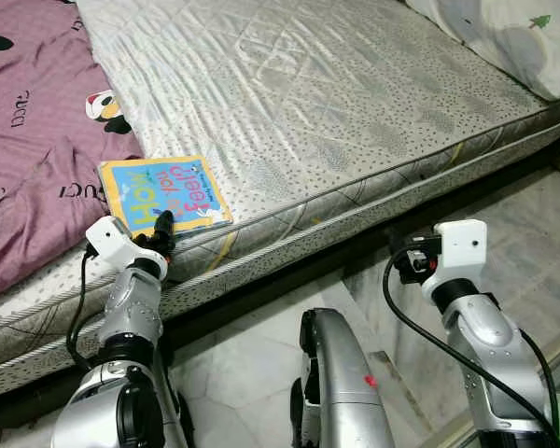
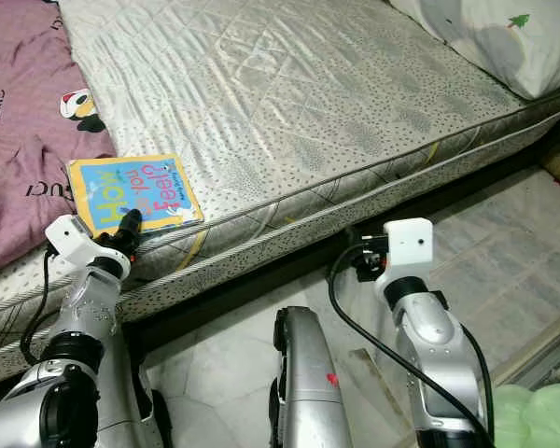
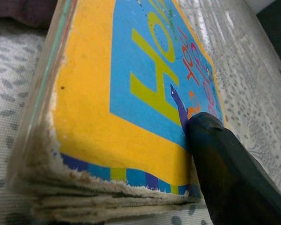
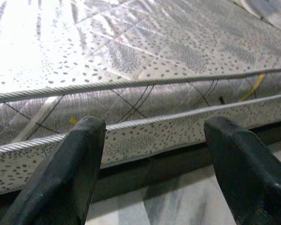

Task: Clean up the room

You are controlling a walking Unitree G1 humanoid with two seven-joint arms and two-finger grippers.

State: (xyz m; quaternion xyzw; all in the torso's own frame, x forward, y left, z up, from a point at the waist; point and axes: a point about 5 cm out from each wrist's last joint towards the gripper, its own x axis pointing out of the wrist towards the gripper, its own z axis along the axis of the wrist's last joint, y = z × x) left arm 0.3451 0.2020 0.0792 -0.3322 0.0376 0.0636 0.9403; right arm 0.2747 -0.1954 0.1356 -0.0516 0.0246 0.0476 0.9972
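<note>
A: Where was the board book point(image 1: 164, 193)?
B: At the mattress point(image 1: 355, 103) edge, the left gripper point(image 1: 162, 227) on its cover, grip unclear.
A: The right gripper point(image 4: 150, 164)?
B: Spread, facing the mattress side.

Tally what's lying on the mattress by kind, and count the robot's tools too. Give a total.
Board book: 1
Purple cartoon-print sheet: 1
White pillow: 1
Tools: 2, the left tool at the book's near edge and the right tool in front of the mattress side
Total: 5
</note>
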